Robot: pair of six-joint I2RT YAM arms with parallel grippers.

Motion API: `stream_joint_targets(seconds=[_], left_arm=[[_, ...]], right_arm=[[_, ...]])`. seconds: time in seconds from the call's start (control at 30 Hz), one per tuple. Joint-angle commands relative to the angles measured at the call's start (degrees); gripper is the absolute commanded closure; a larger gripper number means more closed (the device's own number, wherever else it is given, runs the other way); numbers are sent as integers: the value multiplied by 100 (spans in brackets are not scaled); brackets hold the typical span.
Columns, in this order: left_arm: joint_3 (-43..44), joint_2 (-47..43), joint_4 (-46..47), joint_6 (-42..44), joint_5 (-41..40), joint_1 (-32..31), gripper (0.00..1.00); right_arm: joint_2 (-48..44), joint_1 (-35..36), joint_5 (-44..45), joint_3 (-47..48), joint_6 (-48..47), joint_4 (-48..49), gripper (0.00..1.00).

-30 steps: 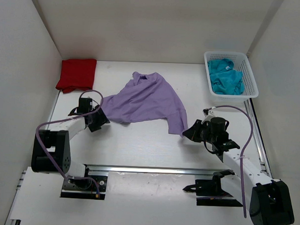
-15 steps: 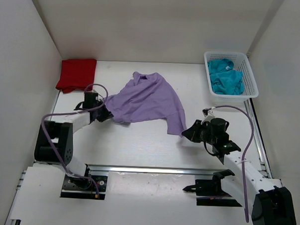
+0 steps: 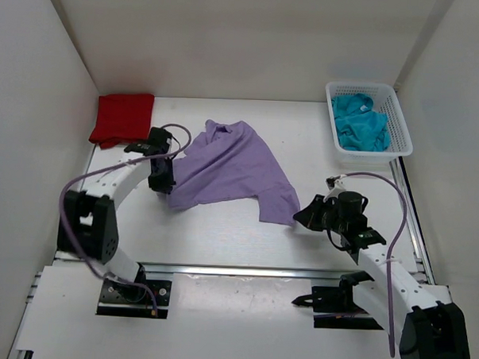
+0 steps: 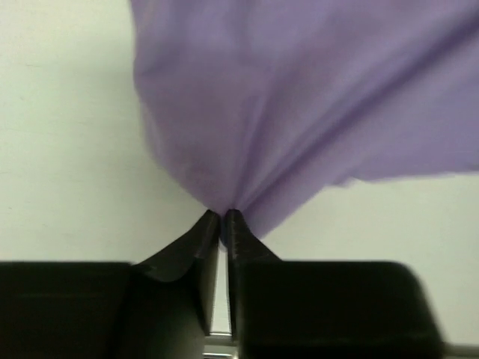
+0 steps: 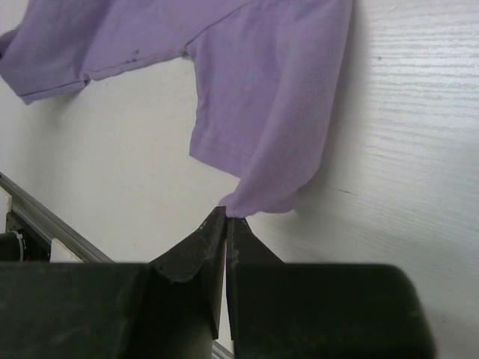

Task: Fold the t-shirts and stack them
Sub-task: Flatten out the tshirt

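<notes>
The purple shirt point(image 3: 228, 167) lay crumpled at the centre of the table point(image 3: 221, 242). Its left edge was gathered and its lower right corner was drawn to a point. Bare table showed below it down to the rail point(image 3: 243, 269) across the lower frame, and above it up to the back wall point(image 3: 229, 44). In the upper left a folded red shirt point(image 3: 123, 119) sat beside the side wall point(image 3: 36, 99), near the purple shirt's left edge but apart from it. In the upper right a white basket point(image 3: 402, 135) holding teal shirts point(image 3: 361, 125) stood at the table's right edge, well apart from the purple shirt.

The left gripper point(image 3: 162, 176) reached in from the lower left with the arm bent at the elbow. Its jaws pinched the shirt's left edge. In the left wrist view the fingertips point(image 4: 206, 232) met on a bunch of cloth that fanned upward. The right gripper point(image 3: 305, 216) sat low, with its arm stretched from the lower right toward the centre. Its jaws were pressed together on the shirt's lower right corner, which the right wrist view showed pulled into the tips above bare table.
</notes>
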Motion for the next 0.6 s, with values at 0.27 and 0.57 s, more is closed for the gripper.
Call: stream_joint_targets(seconds=[0.27, 0.57], left_arm=[[2199, 2374, 744, -533, 329, 538, 100], [3199, 1852, -293, -236, 709, -34, 100]], right_arm=[[582, 17, 63, 220, -102, 382, 100], [215, 52, 256, 1142, -268, -291, 100]])
